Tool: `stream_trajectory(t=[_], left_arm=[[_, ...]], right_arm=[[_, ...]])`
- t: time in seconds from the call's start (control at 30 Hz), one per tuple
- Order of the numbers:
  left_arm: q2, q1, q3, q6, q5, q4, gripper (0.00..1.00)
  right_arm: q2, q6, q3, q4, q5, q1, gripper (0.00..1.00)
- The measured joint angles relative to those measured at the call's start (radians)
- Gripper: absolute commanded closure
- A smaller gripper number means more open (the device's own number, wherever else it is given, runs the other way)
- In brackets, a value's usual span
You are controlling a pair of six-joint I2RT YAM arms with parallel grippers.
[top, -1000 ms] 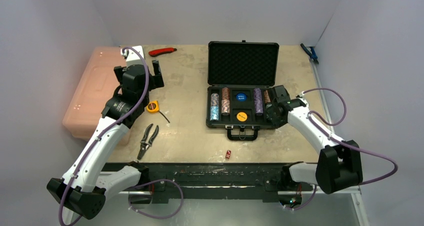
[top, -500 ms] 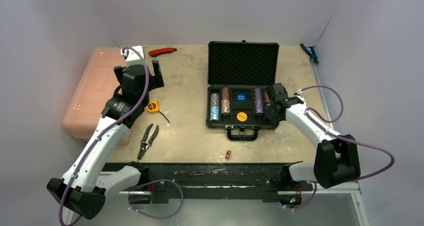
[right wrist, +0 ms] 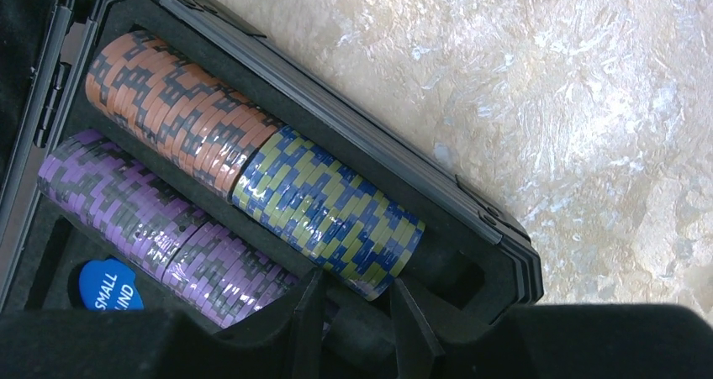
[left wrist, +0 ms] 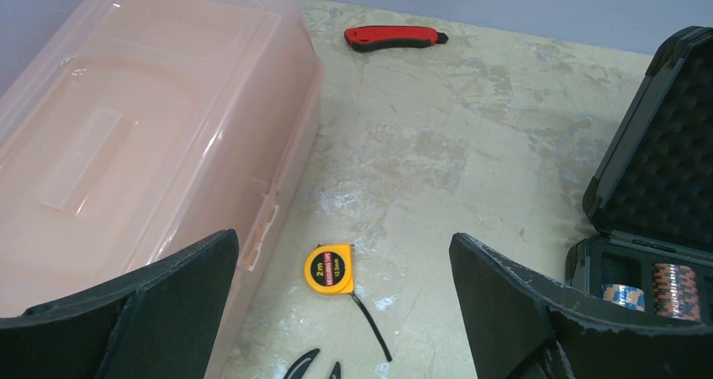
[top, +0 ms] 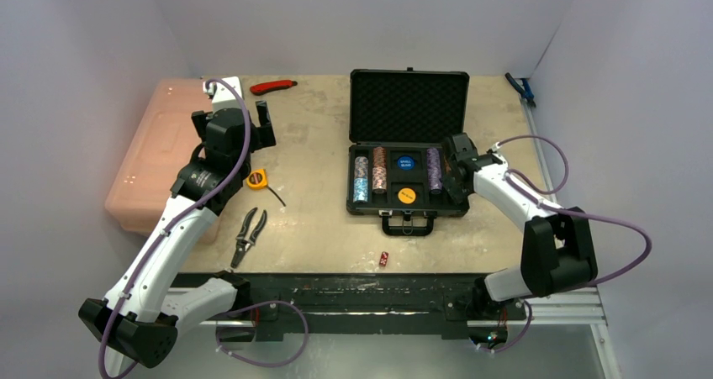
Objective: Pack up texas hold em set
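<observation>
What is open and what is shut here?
briefcase, open, lid up
pink box, lid shut
left gripper, wide open, empty
right gripper, slightly open, empty
pliers, handles spread
red die, outside the briefcase

Blue disc [right wrist: 108, 285] w/ "SMALL BLIND"

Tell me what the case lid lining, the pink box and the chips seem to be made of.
The lid lining: soft black foam, matte, with an egg-crate bumped surface. The pink box: translucent plastic, smooth, with light glare. The chips: glossy, probably plastic or clay composite; highlights on their edges.
</observation>
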Motion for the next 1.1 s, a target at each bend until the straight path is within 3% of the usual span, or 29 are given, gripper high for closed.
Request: stream_trajectory(t=[0.23, 0.33, 0.67, 1.1], left_arm=[[0.000, 0.000, 0.000, 0.000, 0.000, 0.000, 0.03], [0.000, 0.000, 0.000, 0.001, 0.000, 0.000, 0.03], [0.000, 0.000, 0.000, 0.001, 0.000, 0.000, 0.03], [0.000, 0.000, 0.000, 0.001, 0.001, 0.000, 0.03]], right_arm=[[0.038, -0.047, 0.043, -0.027, 0.004, 0.002, 0.62], [0.043, -0.071, 0.050, -0.031, 0.004, 0.002, 0.57], [0.045, -0.132, 0.066, -0.011, 0.043, -0.007, 0.02], [-0.053, -0.221, 0.159, -0.016, 0.068, -0.008, 0.01]])
